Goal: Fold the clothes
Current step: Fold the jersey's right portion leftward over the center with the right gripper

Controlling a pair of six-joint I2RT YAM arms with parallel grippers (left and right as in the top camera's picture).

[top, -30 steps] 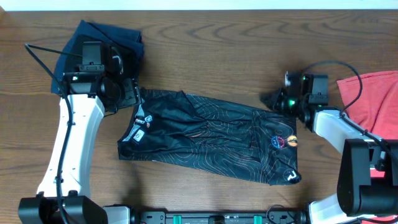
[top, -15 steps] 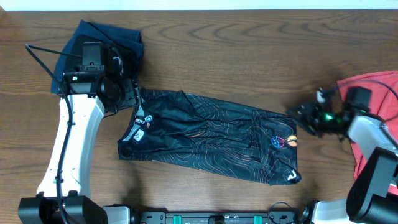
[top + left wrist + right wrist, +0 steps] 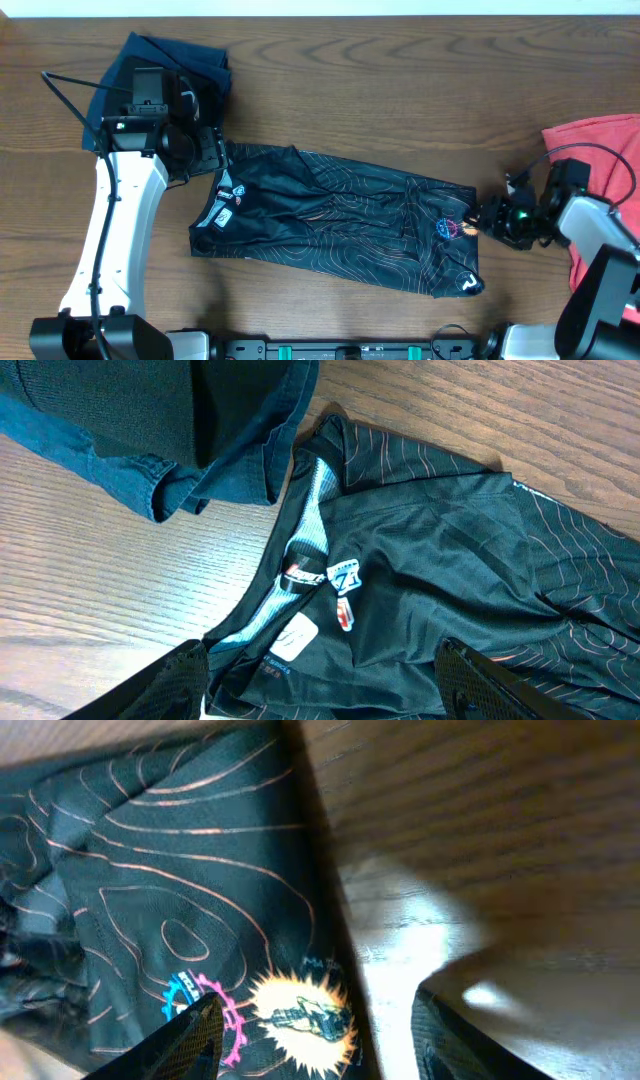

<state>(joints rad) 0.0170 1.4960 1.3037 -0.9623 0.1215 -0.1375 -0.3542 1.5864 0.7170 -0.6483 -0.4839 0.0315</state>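
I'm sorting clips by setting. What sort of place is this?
Likely a robotics lab bench: a left arm and right arm stand at a wooden table, with a black jersey and red garment laid out.

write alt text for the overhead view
A black jersey with thin contour lines lies in a long strip across a wooden table. The left gripper is open over its collar end, the right gripper open beside its other end; a navy garment sits top left, a red garment at right.
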